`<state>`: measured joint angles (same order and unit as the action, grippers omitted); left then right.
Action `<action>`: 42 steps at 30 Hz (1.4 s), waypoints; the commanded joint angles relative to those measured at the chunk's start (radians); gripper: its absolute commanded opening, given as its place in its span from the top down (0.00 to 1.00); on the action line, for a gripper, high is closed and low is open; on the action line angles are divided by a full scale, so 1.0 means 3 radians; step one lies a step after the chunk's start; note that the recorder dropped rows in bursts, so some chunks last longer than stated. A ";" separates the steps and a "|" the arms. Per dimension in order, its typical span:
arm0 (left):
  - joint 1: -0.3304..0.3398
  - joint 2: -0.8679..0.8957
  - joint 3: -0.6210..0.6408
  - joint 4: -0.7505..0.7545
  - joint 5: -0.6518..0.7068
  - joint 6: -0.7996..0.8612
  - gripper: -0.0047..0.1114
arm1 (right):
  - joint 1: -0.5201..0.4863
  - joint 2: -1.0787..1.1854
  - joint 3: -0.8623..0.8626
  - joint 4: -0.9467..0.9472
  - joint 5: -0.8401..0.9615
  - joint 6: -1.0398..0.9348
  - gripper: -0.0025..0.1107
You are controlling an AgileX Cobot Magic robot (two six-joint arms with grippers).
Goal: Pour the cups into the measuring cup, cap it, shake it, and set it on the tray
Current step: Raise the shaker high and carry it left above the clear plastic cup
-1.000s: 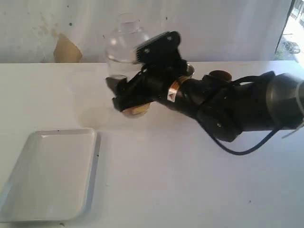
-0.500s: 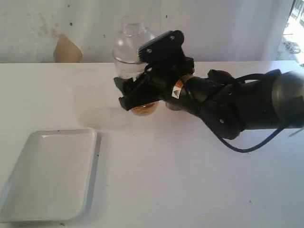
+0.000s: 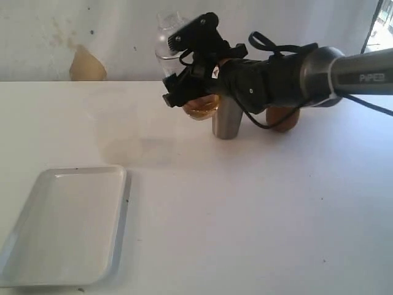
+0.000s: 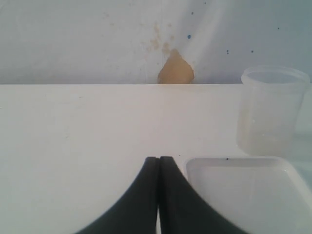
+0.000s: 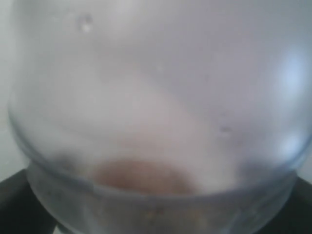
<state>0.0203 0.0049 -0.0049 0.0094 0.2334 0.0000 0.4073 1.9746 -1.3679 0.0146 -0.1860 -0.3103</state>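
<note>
My right gripper [image 3: 189, 95] is shut on the measuring cup [image 3: 198, 106] and holds it tilted in the air at the back of the table. Brown liquid sits in its low end, and the clear dome lid [image 3: 167, 29] is on its high end. In the right wrist view the measuring cup [image 5: 156, 112] fills the frame, blurred. The steel tumbler [image 3: 226, 123] stands just below the arm, and the wooden cup [image 3: 283, 118] is to the right of it. The white tray [image 3: 61, 224] lies at the front left. My left gripper [image 4: 159, 159] is shut and empty beside the tray [image 4: 243, 192].
In the left wrist view a translucent open-topped plastic cup [image 4: 270, 112] stands beyond the tray. A tan stain [image 3: 86, 64] marks the back wall. The right arm [image 3: 295, 77] stretches across the back right of the table.
The right arm has swung the capped measuring cup toward the back right. The steel tumbler and wooden cup, covered by the arm before, now show.
</note>
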 commanded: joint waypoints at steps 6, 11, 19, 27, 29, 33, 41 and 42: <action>-0.0018 -0.0016 0.0016 0.0004 -0.0001 0.0000 0.96 | 0.0107 0.0131 -0.0336 -0.0139 -0.0286 -0.0064 0.98; -0.0018 -0.0016 0.0016 0.0004 -0.0001 0.0000 0.96 | 0.0266 0.0126 -0.0336 -0.0207 -0.0455 -0.0058 0.98; -0.0018 -0.0016 0.0016 0.0004 -0.0001 0.0000 0.96 | 0.0269 0.0270 -0.0651 -0.0580 -0.0676 -0.0152 0.98; -0.0018 -0.0016 0.0016 0.0004 -0.0001 0.0000 0.96 | 0.0133 0.0687 -0.1052 -0.0764 -0.0653 -0.0301 0.98; -0.0018 -0.0016 0.0016 0.0004 -0.0001 0.0000 0.96 | 0.0128 0.0729 -0.1058 -0.0779 -0.0629 -0.0435 0.98; -0.0018 -0.0016 0.0016 0.0004 -0.0001 0.0000 0.96 | 0.0128 0.0770 -0.1058 -0.0794 -0.0660 -0.0821 0.98; -0.0018 -0.0016 0.0016 0.0004 -0.0001 0.0000 0.96 | 0.0128 0.0776 -0.1058 -0.0794 -0.0968 -0.1024 0.98; -0.0018 -0.0016 0.0016 0.0004 -0.0001 0.0000 0.96 | 0.0128 0.0778 -0.1067 -0.0794 -0.0987 -0.1100 0.98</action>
<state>0.0203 0.0049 -0.0049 0.0094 0.2334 0.0000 0.4497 2.2281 -1.6660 -0.2191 -0.3760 -0.5974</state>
